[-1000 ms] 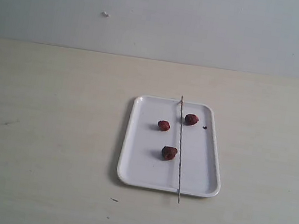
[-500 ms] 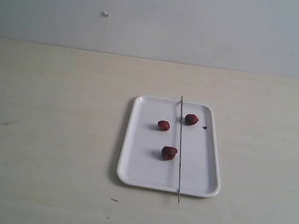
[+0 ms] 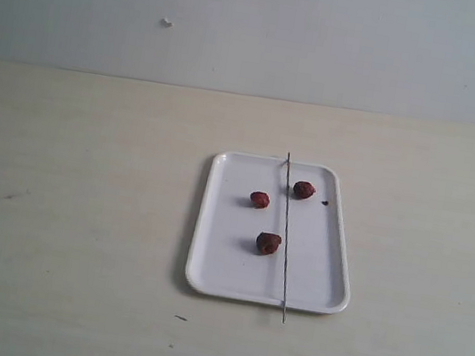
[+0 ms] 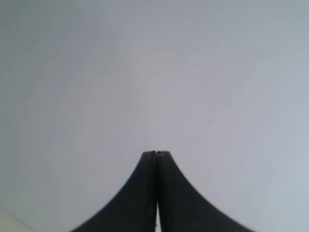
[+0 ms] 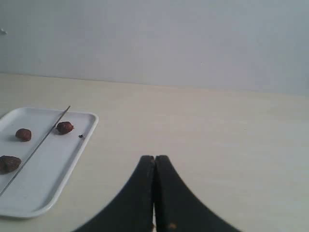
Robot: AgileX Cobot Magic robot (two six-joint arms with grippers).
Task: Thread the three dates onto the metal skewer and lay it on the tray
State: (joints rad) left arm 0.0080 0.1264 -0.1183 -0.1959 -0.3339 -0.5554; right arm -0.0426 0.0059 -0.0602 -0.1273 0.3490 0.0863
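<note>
Nothing has shifted: the three dates lie loose on the tray, with the skewer across it between them, unthreaded. My left gripper and right gripper are pressed together, empty, clear of the tray; threading hasn't started.

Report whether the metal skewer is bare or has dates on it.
Bare. The metal skewer lies lengthwise across the tray, and the three dates sit loose on the tray beside it, none threaded.

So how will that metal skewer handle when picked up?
The metal skewer looks stiff but very thin, so probably slippery and hard to pinch. It lies across the tray, overhanging its near rim, so a push may roll or pivot it.
</note>
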